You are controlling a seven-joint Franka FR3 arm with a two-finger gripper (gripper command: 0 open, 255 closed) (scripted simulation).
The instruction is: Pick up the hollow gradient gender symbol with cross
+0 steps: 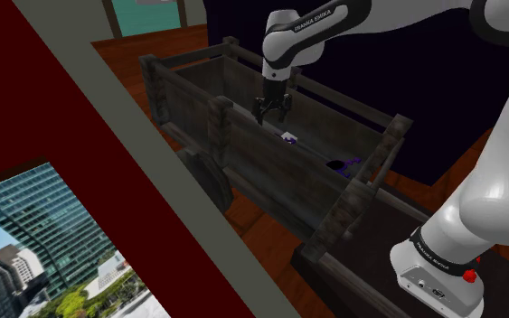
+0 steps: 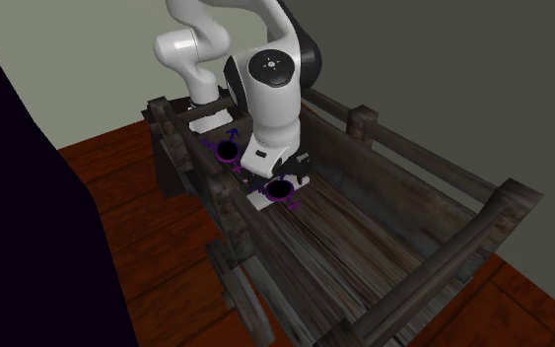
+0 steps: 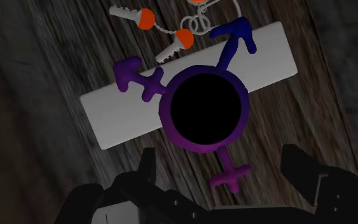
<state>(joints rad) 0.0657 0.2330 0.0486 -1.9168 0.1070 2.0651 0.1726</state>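
Note:
The gender symbol (image 3: 204, 108) is a hollow ring shading from purple to blue, with a cross, an arrow and a crossed arrow sticking out. It lies flat on a white slab (image 3: 114, 114) on the wooden cart's floor (image 3: 37, 159). My gripper (image 3: 222, 172) hovers just above it, open, with the fingers (image 3: 147, 168) apart and touching nothing. The symbol's lower cross lies below the gap between them. From the second exterior view the symbol (image 2: 282, 189) sits right under the hand (image 2: 275, 175). In the shoulder view the gripper (image 1: 272, 110) hangs inside the cart above the white slab (image 1: 288, 137).
A second, similar purple symbol (image 2: 228, 148) lies nearer the arm's base, also seen in the shoulder view as a second symbol (image 1: 343, 165). Keys with orange heads (image 3: 165, 32) rest beside the slab. The cart's wooden side rails (image 2: 216, 197) and posts (image 1: 219, 113) wall in the floor.

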